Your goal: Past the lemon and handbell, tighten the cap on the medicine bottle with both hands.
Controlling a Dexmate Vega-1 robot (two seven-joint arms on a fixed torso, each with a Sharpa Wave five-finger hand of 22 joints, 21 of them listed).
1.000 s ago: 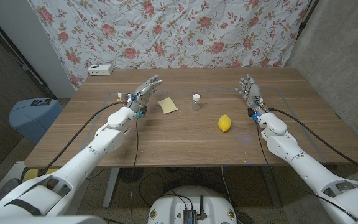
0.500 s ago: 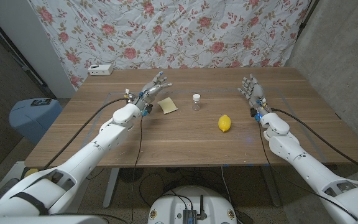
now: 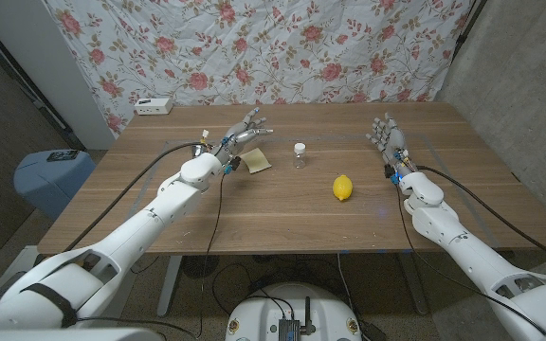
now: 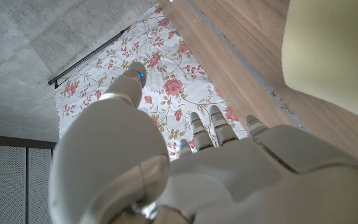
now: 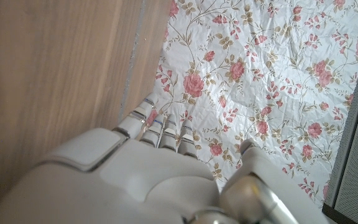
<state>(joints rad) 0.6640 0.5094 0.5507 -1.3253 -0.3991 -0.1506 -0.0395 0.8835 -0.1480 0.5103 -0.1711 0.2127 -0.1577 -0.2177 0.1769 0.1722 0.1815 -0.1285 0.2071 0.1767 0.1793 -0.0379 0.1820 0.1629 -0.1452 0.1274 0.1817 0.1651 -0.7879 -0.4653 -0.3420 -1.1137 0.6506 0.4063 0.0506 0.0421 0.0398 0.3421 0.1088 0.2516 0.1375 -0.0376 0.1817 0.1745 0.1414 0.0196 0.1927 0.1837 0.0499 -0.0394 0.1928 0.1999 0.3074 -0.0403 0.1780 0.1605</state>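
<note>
Wooden table, small clear white-capped medicine bottle upright, both hands' fingers spread, empty.

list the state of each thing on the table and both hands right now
medicine bottle: upright, white cap on, untouched
lemon: lying on the table, free
yellow sponge: flat, beside the left hand
left hand: empty, fingers spread
right hand: empty, fingers apart

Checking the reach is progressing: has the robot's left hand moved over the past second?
Yes. The left hand has advanced toward the small clear medicine bottle, now over the pale yellow sponge, fingers spread, holding nothing.
</note>
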